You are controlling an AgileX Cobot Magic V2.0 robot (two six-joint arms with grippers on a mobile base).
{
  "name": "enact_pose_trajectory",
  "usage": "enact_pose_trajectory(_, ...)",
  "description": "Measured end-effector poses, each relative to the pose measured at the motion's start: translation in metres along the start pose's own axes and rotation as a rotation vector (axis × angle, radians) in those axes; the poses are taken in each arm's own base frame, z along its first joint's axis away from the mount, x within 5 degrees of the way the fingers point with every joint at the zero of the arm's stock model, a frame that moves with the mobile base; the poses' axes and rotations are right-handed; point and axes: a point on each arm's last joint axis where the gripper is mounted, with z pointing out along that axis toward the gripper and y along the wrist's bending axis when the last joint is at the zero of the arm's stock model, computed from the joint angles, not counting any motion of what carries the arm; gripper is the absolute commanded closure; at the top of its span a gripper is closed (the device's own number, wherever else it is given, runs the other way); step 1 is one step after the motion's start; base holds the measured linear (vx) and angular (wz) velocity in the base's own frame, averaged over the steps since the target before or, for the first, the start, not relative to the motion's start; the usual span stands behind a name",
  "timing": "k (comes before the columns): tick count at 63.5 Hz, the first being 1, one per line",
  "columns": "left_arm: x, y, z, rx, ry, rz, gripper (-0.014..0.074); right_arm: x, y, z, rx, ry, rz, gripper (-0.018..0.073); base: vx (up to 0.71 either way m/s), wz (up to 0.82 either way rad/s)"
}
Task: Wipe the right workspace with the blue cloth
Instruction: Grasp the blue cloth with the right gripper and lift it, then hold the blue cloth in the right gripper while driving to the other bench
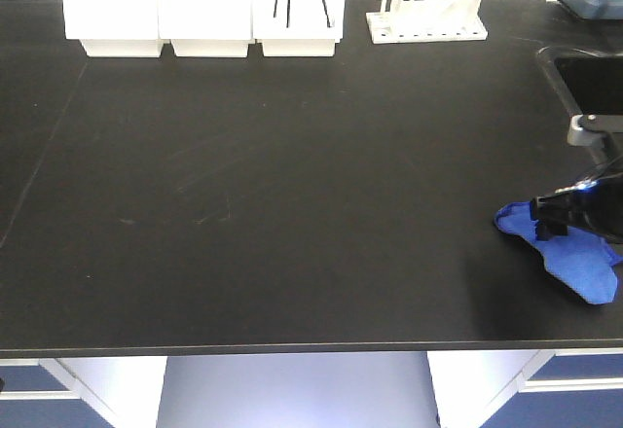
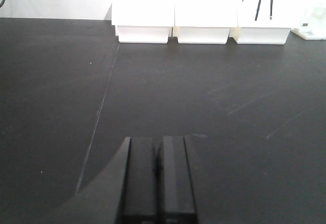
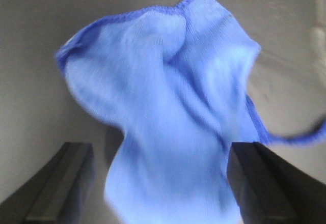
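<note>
Right wrist-mounted view shows the right gripper (image 3: 160,152) with fingers spread wide on either side of the blue cloth (image 3: 163,81), which lies near the black countertop's (image 1: 292,175) front right edge. The left gripper (image 2: 159,145) has its fingers pressed together.

- No lettering, label, brand, number or sign can be read in any of the three views.
- The three white rectangular plastic bins (image 1: 204,15) at the back of the matte black surface (image 1: 292,204) show plain faces.
</note>
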Motion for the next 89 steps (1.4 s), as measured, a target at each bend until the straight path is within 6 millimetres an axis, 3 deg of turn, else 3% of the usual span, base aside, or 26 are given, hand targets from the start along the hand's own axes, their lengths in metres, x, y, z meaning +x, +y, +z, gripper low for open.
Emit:
enact_pose_trajectory(12, 0.000, 0.000, 0.000, 0.000, 0.000, 0.000, 0.0602, -0.007, 0.000, 0.021, 0.003, -0.031, -0.010, -0.0003, 0.00, 0.00)
enact_pose_trajectory(17, 0.000, 0.000, 0.000, 0.000, 0.000, 0.000, 0.0602, -0.008, 0.000, 0.028, 0.005, -0.040, -0.015, 0.0042, 0.00, 0.00)
enact_pose_trajectory(24, 0.000, 0.000, 0.000, 0.000, 0.000, 0.000, 0.0602, -0.010, 0.000, 0.036, 0.006, -0.049, -0.020, 0.0225, 0.00, 0.00)
enact_pose_trajectory(32, 0.000, 0.000, 0.000, 0.000, 0.000, 0.000, 0.0602, -0.011, 0.000, 0.036, 0.008, -0.055, -0.023, 0.0561, 0.00, 0.00)
enact_pose_trajectory(40, 0.000, 0.000, 0.000, 0.000, 0.000, 0.000, 0.0602, -0.013, 0.000, 0.026, 0.009, -0.088, -0.023, 0.0569, 0.00, 0.00)
enact_pose_trajectory(52, 0.000, 0.000, 0.000, 0.000, 0.000, 0.000, 0.0602, -0.013, -0.001, -0.022, 0.007, -0.200, -0.008, 0.0567, 0.00, 0.00)
enact_pose_trajectory(61, 0.000, 0.000, 0.000, 0.000, 0.000, 0.000, 0.0602, -0.006, -0.001, -0.079, 0.004, -0.358, 0.004, 0.0567, 0.00, 0.00)
enact_pose_trajectory(68, 0.000, 0.000, 0.000, 0.000, 0.000, 0.000, 0.0602, 0.011, -0.001, -0.128, 0.013, -0.504, -0.016, 0.0567, 0.00, 0.00)
enact_pose_trajectory(79, 0.000, 0.000, 0.000, 0.000, 0.000, 0.000, 0.0602, 0.064, 0.000, -0.178, 0.043, -0.719, -0.079, 0.0567, 0.00, 0.00)
enact_pose_trajectory(89, 0.000, 0.000, 0.000, 0.000, 0.000, 0.000, 0.0602, 0.122, 0.003, -0.181, 0.038, -0.857, -0.085, 0.0567, 0.00, 0.00)
